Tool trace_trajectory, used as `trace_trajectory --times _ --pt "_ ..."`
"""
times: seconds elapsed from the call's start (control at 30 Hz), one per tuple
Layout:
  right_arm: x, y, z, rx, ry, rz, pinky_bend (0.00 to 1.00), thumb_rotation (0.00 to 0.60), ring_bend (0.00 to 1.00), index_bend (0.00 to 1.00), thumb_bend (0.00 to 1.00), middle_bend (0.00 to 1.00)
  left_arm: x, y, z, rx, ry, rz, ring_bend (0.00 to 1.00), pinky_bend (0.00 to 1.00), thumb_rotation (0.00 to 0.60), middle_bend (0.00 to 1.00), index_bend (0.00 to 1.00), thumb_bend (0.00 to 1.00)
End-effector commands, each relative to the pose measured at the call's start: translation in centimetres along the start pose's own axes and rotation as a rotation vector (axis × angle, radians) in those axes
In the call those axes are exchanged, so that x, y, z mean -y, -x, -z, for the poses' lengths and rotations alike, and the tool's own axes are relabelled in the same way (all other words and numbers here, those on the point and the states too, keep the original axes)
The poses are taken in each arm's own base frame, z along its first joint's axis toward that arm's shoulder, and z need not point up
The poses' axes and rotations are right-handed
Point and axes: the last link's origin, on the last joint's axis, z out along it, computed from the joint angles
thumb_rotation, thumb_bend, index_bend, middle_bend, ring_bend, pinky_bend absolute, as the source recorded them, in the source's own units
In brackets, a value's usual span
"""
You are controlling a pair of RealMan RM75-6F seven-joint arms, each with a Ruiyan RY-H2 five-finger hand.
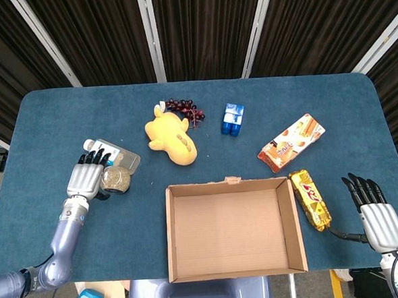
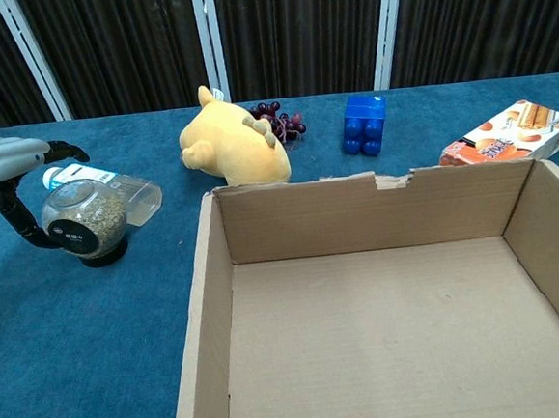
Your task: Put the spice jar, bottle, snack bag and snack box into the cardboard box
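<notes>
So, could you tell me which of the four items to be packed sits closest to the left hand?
The spice jar, the round one filled with herbs: the left hand is right beside it, with the bottle just behind.

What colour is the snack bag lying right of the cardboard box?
The snack bag is shiny gold-yellow with red lettering, seen only in the head view.

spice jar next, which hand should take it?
Left. The left hand is right beside the spice jar, fingers spread and nothing held. The right hand lies open to the right of the cardboard box, near the snack bag.
</notes>
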Motion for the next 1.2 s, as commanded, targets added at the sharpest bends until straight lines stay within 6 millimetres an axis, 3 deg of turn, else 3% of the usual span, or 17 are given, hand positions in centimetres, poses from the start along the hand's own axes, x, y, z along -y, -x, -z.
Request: trace_trajectory --times 0.03,0.13,0.23,0.33,0.53,0.77,1.0,1.2 --pt "0.1 0.0 0.1 0.000 -0.004 0.000 0.00 0.600 0.00 0.00 0.00 0.00 -0.5 0.5 -0.3 0.011 -0.006 -0.003 0.06 0.14 0.600 0.02 0.15 0.11" --pt "0.1 0.0 0.1 0.000 -0.006 0.001 0.00 0.600 0.00 0.00 0.00 0.00 -1.1 0.6 -0.5 0.001 -0.009 0.009 0.20 0.27 0.600 0.16 0.34 0.28" --pt "0.0 0.0 0.1 -0.004 -0.004 0.000 0.00 0.600 0.00 0.00 0.00 0.00 -1.4 0.5 -0.4 -0.041 -0.013 -0.001 0.38 0.39 0.600 0.37 0.55 0.45" --pt "0.0 -0.1 0.1 -0.007 -0.003 -0.002 0.00 0.600 0.00 0.00 0.00 0.00 -1.4 0.1 -0.1 -0.093 -0.014 0.005 0.45 0.43 0.600 0.46 0.64 0.50" --pt "0.0 0.0 0.1 -0.010 -0.003 -0.001 0.00 0.600 0.00 0.00 0.00 0.00 -1.3 -2.0 0.8 -0.190 0.011 0.040 0.47 0.45 0.600 0.48 0.67 0.55" --pt "0.0 0.0 0.0 -0.011 -0.002 0.001 0.00 0.600 0.00 0.00 0.00 0.00 -3.0 -6.9 3.0 -0.309 0.127 0.131 0.47 0.45 0.600 0.48 0.67 0.55" --pt "0.0 0.0 0.0 -0.013 -0.001 0.003 0.00 0.600 0.00 0.00 0.00 0.00 -8.3 -10.1 6.8 -0.323 0.367 0.255 0.47 0.44 0.600 0.48 0.66 0.53" --pt "-0.1 -0.1 0.0 -0.014 0.005 0.000 0.00 0.600 0.00 0.00 0.00 0.00 -13.5 -9.8 9.7 -0.266 0.562 0.237 0.45 0.44 0.600 0.44 0.63 0.49"
